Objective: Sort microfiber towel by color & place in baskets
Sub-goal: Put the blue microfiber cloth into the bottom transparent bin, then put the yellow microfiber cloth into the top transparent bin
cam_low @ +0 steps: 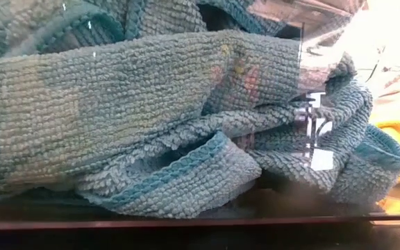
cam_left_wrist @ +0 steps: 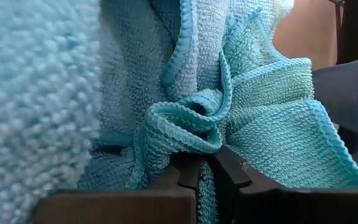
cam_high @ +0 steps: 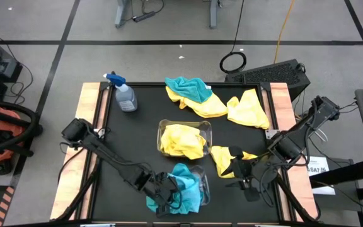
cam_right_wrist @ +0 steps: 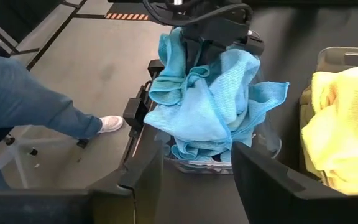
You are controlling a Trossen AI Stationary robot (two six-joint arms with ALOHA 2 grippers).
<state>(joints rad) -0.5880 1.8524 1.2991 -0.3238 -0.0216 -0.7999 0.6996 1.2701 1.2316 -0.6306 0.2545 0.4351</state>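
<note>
Left pincer (cam_high: 164, 197) clamps teal towel (cam_high: 188, 189) over near basket (cam_high: 201, 180).

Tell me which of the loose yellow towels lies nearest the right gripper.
The yellow towel at the table's right side, right beside the right gripper. The other loose yellow towels lie farther off, near the far edge.

Teal towels (cam_high: 184, 189) in one clear basket (cam_high: 201, 178); yellow towels (cam_high: 181, 140) in the other

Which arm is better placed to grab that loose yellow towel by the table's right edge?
The right arm: its open pincer sits beside the loose yellow towel. The left pincer is shut on a teal towel at its basket.
</note>
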